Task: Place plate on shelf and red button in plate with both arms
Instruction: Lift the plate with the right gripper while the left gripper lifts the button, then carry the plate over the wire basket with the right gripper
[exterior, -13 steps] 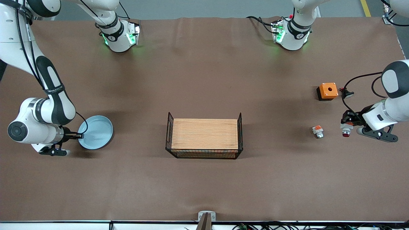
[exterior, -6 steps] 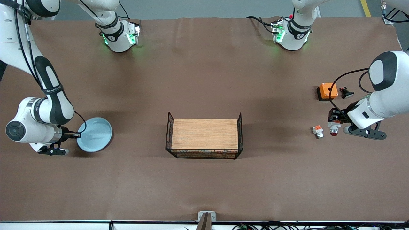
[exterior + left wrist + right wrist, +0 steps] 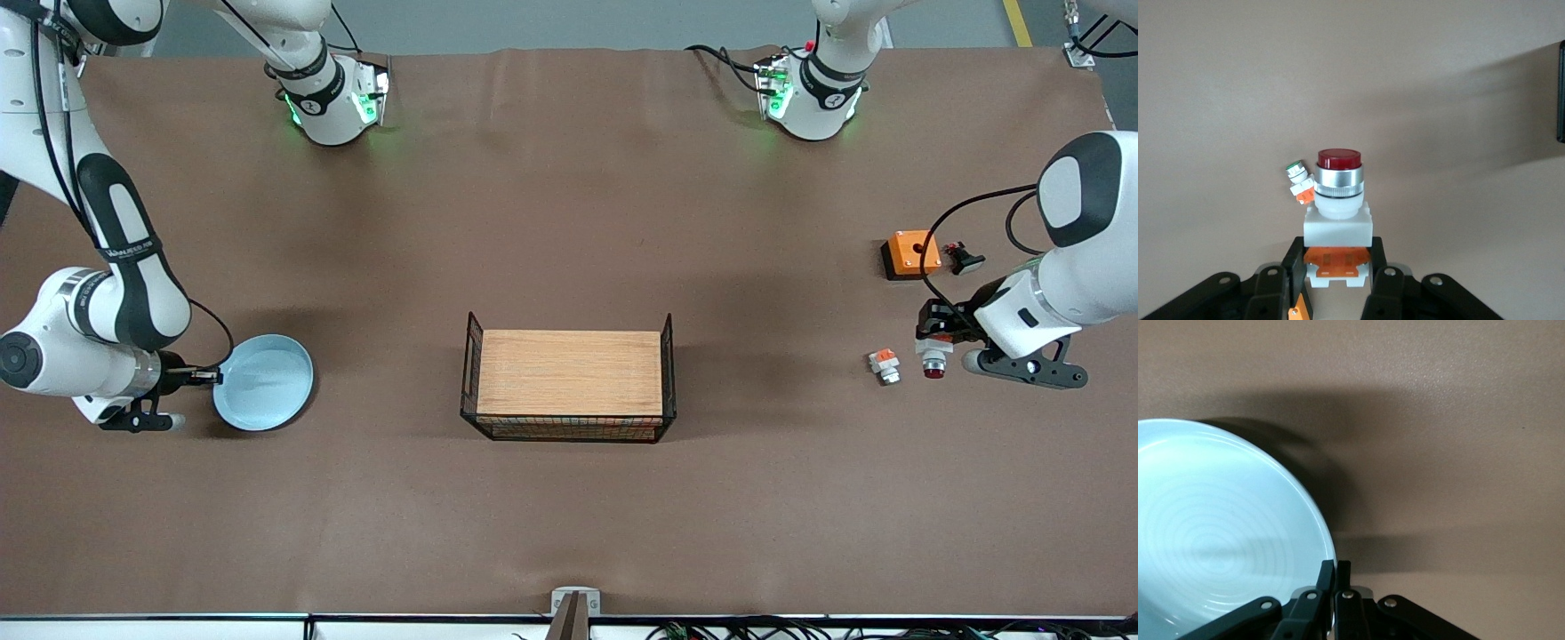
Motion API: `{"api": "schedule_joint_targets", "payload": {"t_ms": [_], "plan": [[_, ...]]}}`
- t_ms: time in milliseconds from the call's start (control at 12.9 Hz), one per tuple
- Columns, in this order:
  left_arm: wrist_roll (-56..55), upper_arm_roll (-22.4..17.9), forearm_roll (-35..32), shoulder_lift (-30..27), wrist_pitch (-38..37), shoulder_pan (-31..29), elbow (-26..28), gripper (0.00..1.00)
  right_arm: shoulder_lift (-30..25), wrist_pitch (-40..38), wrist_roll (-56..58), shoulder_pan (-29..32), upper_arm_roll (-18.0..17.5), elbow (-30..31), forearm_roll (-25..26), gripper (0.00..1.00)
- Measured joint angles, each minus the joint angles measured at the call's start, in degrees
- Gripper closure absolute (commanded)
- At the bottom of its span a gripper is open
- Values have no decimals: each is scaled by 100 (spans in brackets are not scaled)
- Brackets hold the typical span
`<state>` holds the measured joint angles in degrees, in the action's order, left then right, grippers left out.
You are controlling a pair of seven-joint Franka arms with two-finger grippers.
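My right gripper (image 3: 210, 378) is shut on the rim of the pale blue plate (image 3: 264, 382) at the right arm's end of the table. In the right wrist view its fingers (image 3: 1336, 570) pinch the plate's (image 3: 1218, 533) edge, and a wide shadow lies under the plate. My left gripper (image 3: 933, 340) is shut on the red button (image 3: 933, 363) at the left arm's end. In the left wrist view the gripper (image 3: 1338, 267) clamps the orange block, with the red button's (image 3: 1338, 190) white body, metal collar and red cap sticking out.
A black wire basket (image 3: 669, 378) with a wooden board stands mid-table. A small white-and-orange part (image 3: 884, 365) lies beside the held button; it shows a green cap in the left wrist view (image 3: 1300, 181). An orange box (image 3: 910, 253) and a small black part (image 3: 965, 260) lie farther from the front camera.
My left gripper carried the red button toward the table's middle, up beside the white-and-orange part. My right gripper shifted the plate slightly nearer the front camera.
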<state>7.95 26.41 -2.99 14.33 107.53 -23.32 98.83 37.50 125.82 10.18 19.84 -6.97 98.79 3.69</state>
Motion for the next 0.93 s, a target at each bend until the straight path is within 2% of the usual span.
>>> {"api": "schedule_joint_targets", "payload": {"t_ms": [232, 541, 928], "plan": [[-42, 134, 0, -2, -98, 4, -72, 98, -249, -333, 14, -1, -32, -91, -128, 100], [-118, 209, 0, -8, -510, 2, -318, 99, -956, -1508, 16, -10, -87, -355, -333, 100], [-865, 622, 0, -14, -724, 11, -495, 99, -1840, -2909, -488, -55, -218, -403, -623, 100]]}}
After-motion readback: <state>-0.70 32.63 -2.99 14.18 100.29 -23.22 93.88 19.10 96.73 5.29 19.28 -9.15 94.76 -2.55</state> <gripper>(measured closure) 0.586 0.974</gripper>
